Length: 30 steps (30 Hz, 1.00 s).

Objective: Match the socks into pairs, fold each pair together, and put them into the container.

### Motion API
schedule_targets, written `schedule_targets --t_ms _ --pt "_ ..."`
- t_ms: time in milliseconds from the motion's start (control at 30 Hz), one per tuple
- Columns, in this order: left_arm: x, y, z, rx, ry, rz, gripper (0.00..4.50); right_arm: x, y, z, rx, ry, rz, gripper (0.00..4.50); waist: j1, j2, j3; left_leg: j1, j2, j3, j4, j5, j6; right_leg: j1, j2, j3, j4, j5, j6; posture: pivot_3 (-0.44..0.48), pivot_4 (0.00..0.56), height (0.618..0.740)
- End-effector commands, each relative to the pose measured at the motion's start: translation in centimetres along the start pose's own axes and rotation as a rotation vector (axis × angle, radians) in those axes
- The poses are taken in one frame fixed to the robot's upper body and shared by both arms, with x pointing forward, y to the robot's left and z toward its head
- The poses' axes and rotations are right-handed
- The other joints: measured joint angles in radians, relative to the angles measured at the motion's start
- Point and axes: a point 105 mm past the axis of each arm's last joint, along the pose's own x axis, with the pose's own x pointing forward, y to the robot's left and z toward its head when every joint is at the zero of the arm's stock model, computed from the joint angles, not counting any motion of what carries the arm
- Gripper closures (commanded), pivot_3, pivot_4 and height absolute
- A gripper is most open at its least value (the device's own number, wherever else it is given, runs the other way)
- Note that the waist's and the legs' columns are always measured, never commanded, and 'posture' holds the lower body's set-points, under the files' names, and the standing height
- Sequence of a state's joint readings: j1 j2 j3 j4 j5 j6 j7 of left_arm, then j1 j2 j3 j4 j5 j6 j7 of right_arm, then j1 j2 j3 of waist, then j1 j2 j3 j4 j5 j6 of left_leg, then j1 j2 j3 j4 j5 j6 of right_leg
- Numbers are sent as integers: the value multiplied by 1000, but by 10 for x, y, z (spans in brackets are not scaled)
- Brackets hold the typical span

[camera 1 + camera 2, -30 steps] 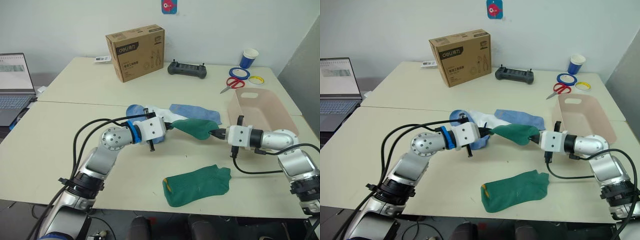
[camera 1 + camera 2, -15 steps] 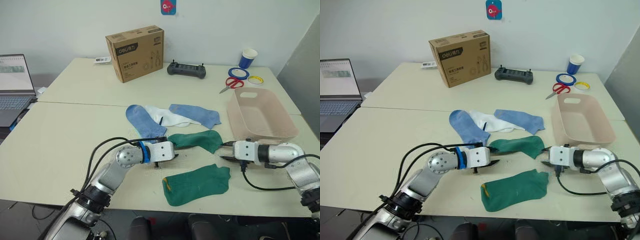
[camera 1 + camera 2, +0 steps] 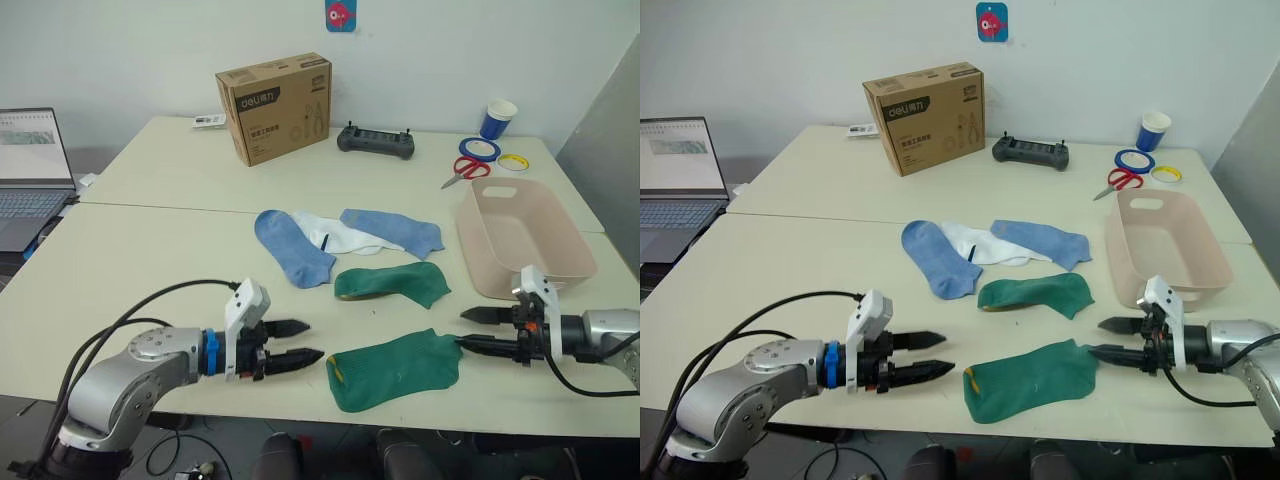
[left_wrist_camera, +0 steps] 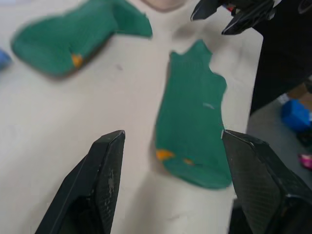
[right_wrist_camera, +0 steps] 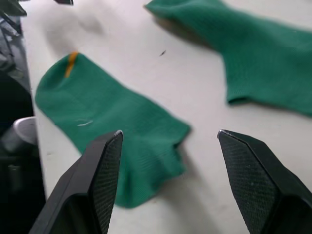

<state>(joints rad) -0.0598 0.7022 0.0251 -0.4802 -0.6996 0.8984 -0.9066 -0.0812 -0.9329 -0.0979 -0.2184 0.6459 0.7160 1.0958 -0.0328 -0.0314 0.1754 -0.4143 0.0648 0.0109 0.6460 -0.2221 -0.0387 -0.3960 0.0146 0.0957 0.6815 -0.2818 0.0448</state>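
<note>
— Black jaws on both sides stand apart and empty: our left gripper [image 3: 298,341] faces the toe of the near green sock [image 3: 394,370], our right gripper [image 3: 478,330] its cuff.

— So we've let the far green sock [image 3: 392,283] go; a second ago we carried it between us. It lies flat just behind its mate, unstacked.

— Blue socks [image 3: 291,246] and a white sock [image 3: 338,236] wait behind on the worktop [image 3: 140,260]; the pink basin [image 3: 520,235] holds nothing.
</note>
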Motion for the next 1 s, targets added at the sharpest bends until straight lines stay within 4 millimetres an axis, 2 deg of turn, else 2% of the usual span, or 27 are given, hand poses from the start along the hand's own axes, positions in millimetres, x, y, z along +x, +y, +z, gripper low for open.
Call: schedule_targets --t_ms 33,233,333,467,533,667,833,867,900,1000 --pt "8 -5 -10 -43 55 14 1219 0 4 10 72 -42 -11 1158 -2 0 0 1 0 0 0 0 0 0 0 0 0 0 0 0 150 740" --pt "26 -15 -22 -93 79 -10 1219 6 11 -2 109 7 12 1158 0 0 0 1 0 0 -1 0 0 0 0 0 0 0 0 0 150 740" --pt "35 -10 -32 -67 112 19 1219 9 10 -7 109 25 3 1158 -1 0 0 1 0 0 -1 0 0 0 0 1 0 0 0 0 150 740" --pt "42 -6 -32 -48 106 29 1219 11 9 -13 112 35 -18 1158 0 1 -1 1 -1 0 0 0 0 1 0 1 -1 0 -1 0 150 740" --pt "43 -5 -30 -40 98 34 1603 12 9 -13 128 9 -25 1158 0 1 -1 1 -1 0 0 0 0 1 0 1 -1 0 -1 0 150 740" --pt "39 -5 -28 -43 95 23 2718 10 10 -12 176 -20 -24 2088 0 1 -1 1 -1 0 -1 0 0 1 0 1 -1 0 -1 0 150 740" --pt "35 -1 -27 -43 100 30 4338 7 11 -14 208 -20 -33 3900 -1 1 -1 1 -1 0 -1 0 0 0 0 1 -1 -1 -1 0 150 740" --pt "35 -1 -27 -42 100 31 4500 7 12 -15 213 -20 -31 4288 -1 1 -1 1 -1 0 -1 0 0 0 0 1 -1 -1 -1 0 150 740" --pt "35 0 -27 -38 101 33 4500 7 13 -15 218 -19 -26 4476 -1 1 -1 1 -1 0 -1 0 0 0 0 1 -1 -1 -1 0 150 740" --pt "34 2 -26 -35 98 38 4500 8 14 -15 241 -30 -21 4476 -1 1 -1 1 -1 0 -1 0 0 0 0 1 -1 -1 -1 0 150 740"
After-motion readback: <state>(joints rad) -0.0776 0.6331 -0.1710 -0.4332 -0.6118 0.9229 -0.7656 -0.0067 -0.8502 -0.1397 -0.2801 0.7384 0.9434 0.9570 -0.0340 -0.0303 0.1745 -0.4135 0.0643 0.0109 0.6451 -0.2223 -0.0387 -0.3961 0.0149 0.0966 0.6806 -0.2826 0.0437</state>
